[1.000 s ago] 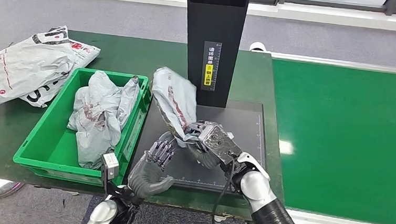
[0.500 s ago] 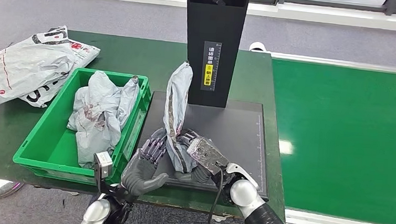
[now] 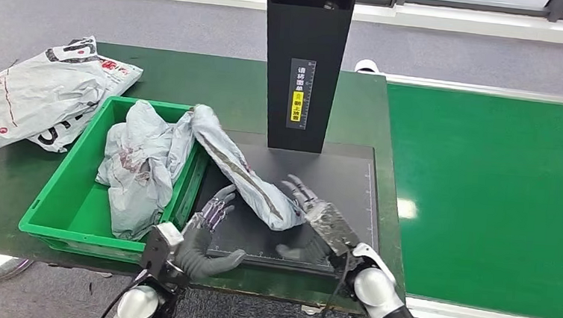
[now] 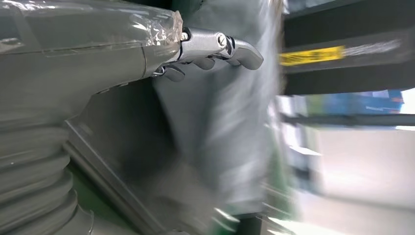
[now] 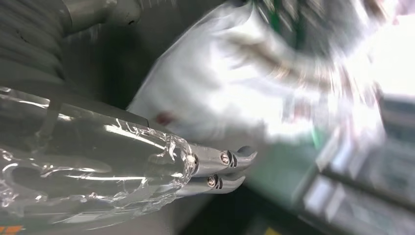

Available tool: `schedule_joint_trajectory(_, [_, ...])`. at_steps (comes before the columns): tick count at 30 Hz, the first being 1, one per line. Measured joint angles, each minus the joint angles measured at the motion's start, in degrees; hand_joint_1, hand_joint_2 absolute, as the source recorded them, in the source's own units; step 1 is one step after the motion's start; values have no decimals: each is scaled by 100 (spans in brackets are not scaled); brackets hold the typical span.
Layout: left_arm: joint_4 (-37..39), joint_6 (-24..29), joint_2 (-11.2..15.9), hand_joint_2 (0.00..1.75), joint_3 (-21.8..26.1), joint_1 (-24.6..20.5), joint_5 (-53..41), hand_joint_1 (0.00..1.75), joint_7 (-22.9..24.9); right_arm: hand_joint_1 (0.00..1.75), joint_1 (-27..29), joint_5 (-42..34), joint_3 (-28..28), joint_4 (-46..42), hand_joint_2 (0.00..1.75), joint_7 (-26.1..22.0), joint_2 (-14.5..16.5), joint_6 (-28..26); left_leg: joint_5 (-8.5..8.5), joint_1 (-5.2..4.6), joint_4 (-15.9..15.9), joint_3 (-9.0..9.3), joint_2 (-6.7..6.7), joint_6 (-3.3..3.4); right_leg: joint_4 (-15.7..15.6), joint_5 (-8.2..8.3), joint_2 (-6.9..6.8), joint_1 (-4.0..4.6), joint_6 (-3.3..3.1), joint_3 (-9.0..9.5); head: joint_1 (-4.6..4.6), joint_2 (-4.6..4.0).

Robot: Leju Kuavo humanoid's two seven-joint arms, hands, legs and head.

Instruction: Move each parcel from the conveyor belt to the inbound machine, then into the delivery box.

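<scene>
Low in the centre of the head view, the right hand (image 3: 318, 220) has its fingers spread apart and holds nothing, its fingertips just beside the lower end of the grey parcel (image 3: 241, 173). The left hand (image 3: 204, 236), lower left of it, is likewise apart and empty, fingers stretched toward the parcel's underside. The parcel lies slantwise, its lower end on the black scanner plate (image 3: 337, 174) of the inbound machine (image 3: 304, 63), its upper end draped over the rim of the green delivery box (image 3: 63, 189), where another parcel (image 3: 139, 168) already lies. Half a second ago the right hand clamped this parcel upright; now it has let go and the parcel has toppled toward the box. The risk is that it stays hung on the rim or slides back onto the plate, since neither hand grips it.
</scene>
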Motion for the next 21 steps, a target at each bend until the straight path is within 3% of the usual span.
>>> schedule_joint_trajectory(4, [-161, 851, 3, 175, -128, 42, -1465, 0, 438, 0, 400, -19, -1098, -1026, 175, -60, -15, -258, -1, -2, 1, -3, -3, 0, -2, 0, -6, -1, 1, -2, 0, 0])
schedule_joint_trajectory(10, [-267, 2128, -52, 175, -182, -44, -3229, 0, 1088, 0, 970, 14, -2499, -2569, 175, -238, 196, -576, -2, -1, 0, -2, -7, -3, -1, 0, -9, 0, 0, -2, 1, 0])
schedule_joint_trajectory(16, [-396, 2819, -142, 175, -182, -188, -4877, 0, 1635, 0, 1469, 422, -3221, -3707, 175, -442, 572, -786, -5, 0, 0, -1, -6, -7, 1, -3, -6, 1, -3, -4, 0, 0])
schedule_joint_trajectory(21, [-528, 3140, -245, 175, -195, -368, -6042, 0, 1967, 0, 1768, 724, -3454, -4441, 175, -526, 896, -822, -5, 0, 0, 0, -1, -7, 2, -4, -2, 1, -5, -4, 1, 0])
